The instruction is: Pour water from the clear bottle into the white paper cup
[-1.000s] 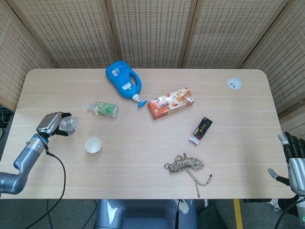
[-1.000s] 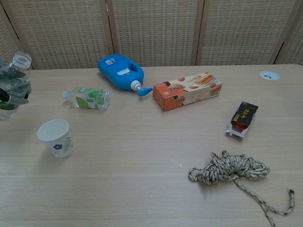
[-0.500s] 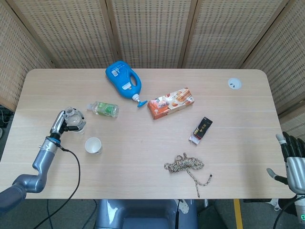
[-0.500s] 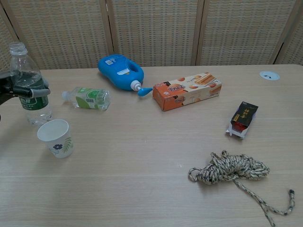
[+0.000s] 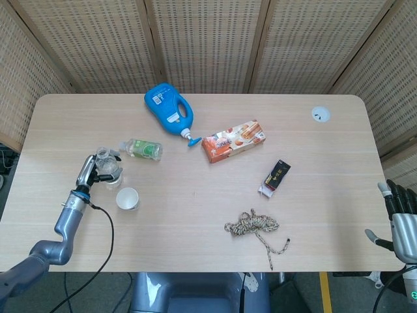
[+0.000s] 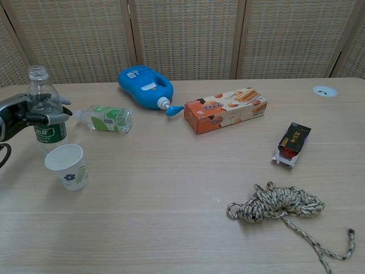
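On the counter (image 5: 326, 195), the paper cup (image 5: 128, 198) stands near the left edge, the upright bottle (image 5: 107, 167) just behind it, with a second bottle (image 6: 105, 118) lying behind that. The rope (image 6: 279, 205) lies toward the front edge, right of centre.

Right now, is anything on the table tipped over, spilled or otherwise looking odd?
No spill shows. The small green-labelled plastic bottle and the blue jug lie on their sides, and the speckled rope is a loose tangle. The clear water bottle stands upright and uncapped in the left robot hand, beside the white paper cup.
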`<state>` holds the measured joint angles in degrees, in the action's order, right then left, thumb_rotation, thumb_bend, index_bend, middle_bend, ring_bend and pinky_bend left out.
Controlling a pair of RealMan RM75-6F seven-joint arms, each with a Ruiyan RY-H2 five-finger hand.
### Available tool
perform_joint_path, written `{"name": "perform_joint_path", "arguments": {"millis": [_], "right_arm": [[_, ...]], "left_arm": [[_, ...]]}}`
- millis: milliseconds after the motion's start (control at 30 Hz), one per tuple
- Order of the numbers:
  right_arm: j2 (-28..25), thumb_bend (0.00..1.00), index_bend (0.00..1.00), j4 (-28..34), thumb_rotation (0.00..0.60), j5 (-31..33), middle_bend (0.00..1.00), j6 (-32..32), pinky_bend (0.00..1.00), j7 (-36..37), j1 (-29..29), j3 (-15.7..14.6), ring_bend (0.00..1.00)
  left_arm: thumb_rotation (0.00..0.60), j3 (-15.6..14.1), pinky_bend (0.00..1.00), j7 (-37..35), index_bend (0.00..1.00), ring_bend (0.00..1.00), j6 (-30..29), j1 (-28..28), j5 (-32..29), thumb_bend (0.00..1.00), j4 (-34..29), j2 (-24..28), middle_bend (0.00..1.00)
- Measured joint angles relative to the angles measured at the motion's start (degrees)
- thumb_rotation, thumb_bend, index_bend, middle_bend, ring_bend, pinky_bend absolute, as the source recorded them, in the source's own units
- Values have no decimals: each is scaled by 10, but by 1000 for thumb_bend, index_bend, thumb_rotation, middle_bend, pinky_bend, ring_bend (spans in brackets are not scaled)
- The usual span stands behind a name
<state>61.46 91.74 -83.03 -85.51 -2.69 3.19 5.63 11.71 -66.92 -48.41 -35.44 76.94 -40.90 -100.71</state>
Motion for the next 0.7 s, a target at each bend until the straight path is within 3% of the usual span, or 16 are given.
{"name": "perform_joint_path", "arguments": {"millis": [133,700], "right_arm": [[-1,0,0,0,600,-2,0,-2,0,4,-1,0,0],[-4,0,0,4,600,-12,0,-11,0,7,-4,-4,0]], "left_arm": [[600,-6,132,-19,9,98,-7,1,11,117,2,-1,132],[600,-29,103,-61,0,50,-50,23,37,122,2,15,60]]}}
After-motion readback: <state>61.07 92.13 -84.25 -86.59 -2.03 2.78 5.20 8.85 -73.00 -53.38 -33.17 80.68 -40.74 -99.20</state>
